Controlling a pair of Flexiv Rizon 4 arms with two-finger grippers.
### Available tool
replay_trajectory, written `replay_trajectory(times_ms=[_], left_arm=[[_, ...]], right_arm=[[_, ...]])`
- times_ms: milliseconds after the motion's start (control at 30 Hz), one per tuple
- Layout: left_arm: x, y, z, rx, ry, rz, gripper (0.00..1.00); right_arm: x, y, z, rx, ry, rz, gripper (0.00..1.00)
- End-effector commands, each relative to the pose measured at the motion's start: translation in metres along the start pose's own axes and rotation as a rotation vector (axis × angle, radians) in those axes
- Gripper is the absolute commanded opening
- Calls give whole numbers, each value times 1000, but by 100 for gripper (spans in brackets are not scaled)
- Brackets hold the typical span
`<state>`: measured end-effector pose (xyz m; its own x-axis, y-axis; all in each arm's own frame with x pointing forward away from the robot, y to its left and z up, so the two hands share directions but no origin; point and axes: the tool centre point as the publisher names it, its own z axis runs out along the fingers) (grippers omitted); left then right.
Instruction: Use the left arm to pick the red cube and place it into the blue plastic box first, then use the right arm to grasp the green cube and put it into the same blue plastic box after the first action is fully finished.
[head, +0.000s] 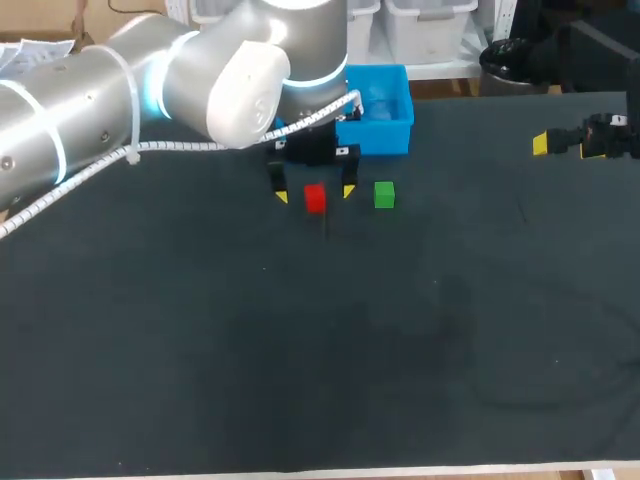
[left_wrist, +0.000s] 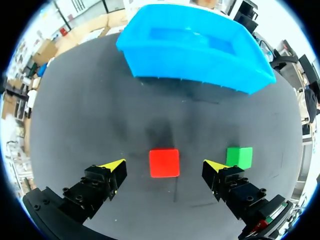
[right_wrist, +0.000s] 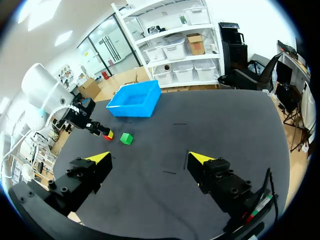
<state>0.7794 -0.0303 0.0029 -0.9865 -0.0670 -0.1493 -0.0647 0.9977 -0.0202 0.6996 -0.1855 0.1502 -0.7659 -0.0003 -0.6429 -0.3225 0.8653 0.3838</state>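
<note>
Left arm (head: 150, 90) comes in from the left and reaches toward the far middle of the dark surface (head: 300, 350). Left tool (left_wrist: 165, 165) points downward, fingers spread apart and gripping nothing. Red cube (head: 315, 198) sits flat on the surface between the two yellow tips. In the left wrist view there is a clear gap of bare surface on each side of it, so neither finger touches it. Green cube (head: 384, 194) also rests on the surface, just outside one finger of the left tool, on the side away from the red cube, near that yellow tip but apart from it. Blue plastic box (head: 385, 135) stands upright on the surface, ahead of the left tool and beyond both cubes, near them but not touching either. Right tool (right_wrist: 150, 158) hangs near the right far edge of the surface, well apart from cubes and box. Its fingers are spread wide, and only bare surface shows between them.
</note>
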Motion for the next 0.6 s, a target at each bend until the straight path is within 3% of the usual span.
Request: replay_trajectory(times_ms=[33,600], left_arm=[[6,6,7,7,-1,-4,100],[-1,5,19,1,-14,-14,100]], right_arm=[[0,0,0,0,0,0,100],[0,0,0,0,0,0,100]])
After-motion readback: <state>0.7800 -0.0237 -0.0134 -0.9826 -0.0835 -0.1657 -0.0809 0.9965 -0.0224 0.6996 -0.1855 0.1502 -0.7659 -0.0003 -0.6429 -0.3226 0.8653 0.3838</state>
